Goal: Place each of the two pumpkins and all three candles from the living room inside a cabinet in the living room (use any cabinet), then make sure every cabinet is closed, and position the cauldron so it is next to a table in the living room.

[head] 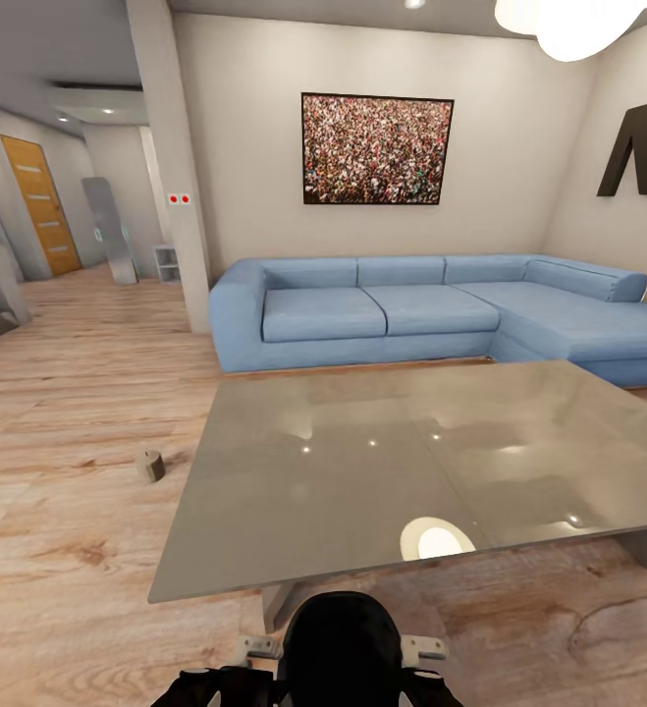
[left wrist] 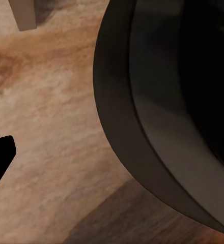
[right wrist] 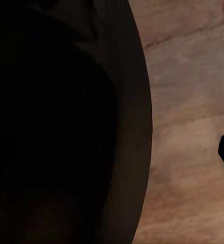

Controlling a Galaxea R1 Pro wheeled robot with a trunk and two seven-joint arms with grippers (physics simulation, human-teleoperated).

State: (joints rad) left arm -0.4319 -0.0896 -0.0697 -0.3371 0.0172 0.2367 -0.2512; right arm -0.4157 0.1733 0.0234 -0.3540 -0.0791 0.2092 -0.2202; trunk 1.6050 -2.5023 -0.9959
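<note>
A blue corner sofa stands against the pale back wall; above it hangs a dark-framed picture of a dense crowd; to the sofa's right, a large black letter is fixed on the side wall; to its left, a square pillar bears two red dots, and beyond that a hallway runs to an orange door; light wood plank floor spreads before the sofa; white globe lamps glow overhead
</note>
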